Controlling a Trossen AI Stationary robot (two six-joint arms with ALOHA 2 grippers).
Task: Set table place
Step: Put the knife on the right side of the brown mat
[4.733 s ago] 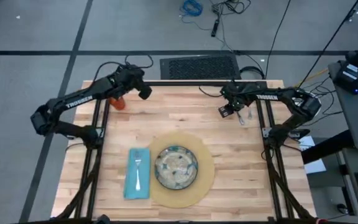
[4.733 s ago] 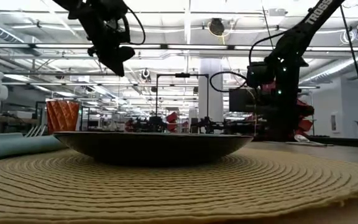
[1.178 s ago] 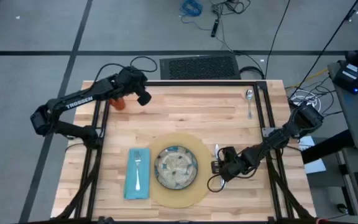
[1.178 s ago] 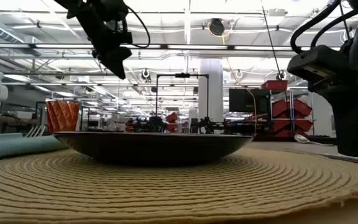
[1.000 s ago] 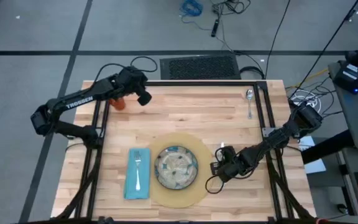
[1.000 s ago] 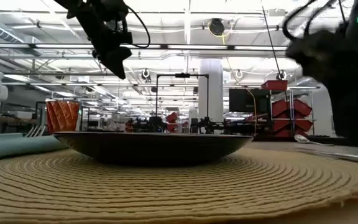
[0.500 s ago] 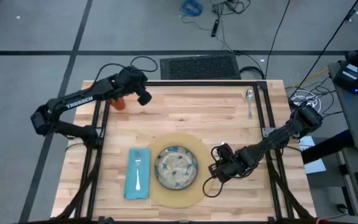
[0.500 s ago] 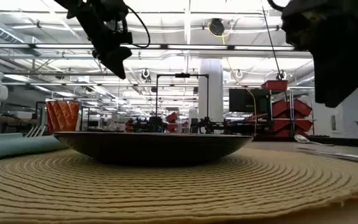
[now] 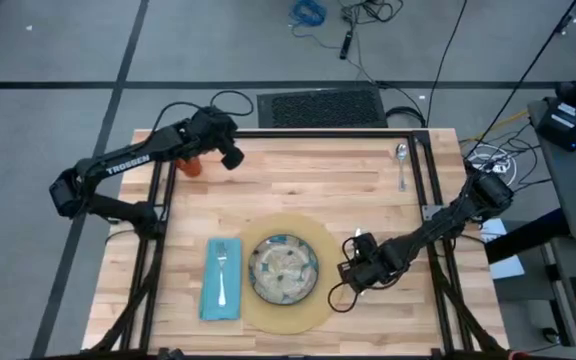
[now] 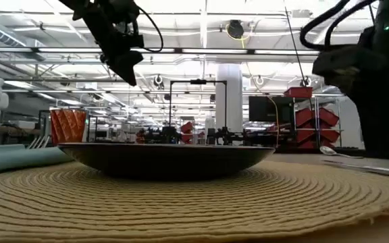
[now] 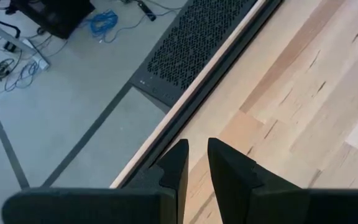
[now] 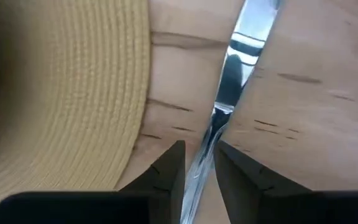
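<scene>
R gripper (image 9: 349, 271) down low just right of plate (image 9: 256, 256), off the mat (image 9: 328, 292) edge; seconds before was up at far side of table (image 9: 298, 190), well beyond plate, by the spoon. Fingers part open, just above knife (image 12: 234, 59), which lies free. Knife blade stretched along bare wood just right of plate and mat, looked flat on or nearly on the top. So: knife fetched from far edge and brought to its spot right of plate. Little shift over last sec, only small bobbing of wrist, prob. settling after letting go.

Spoon (image 9: 400, 158) left alone far right of plate, near back edge. Judged next item to fetch. Napkin (image 9: 208, 290) w/ fork (image 9: 222, 275) on it just left of plate, unchanged. Orange cup (image 9: 191, 166) far left of plate at back corner, not yet moved.

L gripper (image 9: 234, 158) hung by cup, far-left of plate, same pose throughout; fingers nearly together, nothing held.

Task approx. half done; knife released.
</scene>
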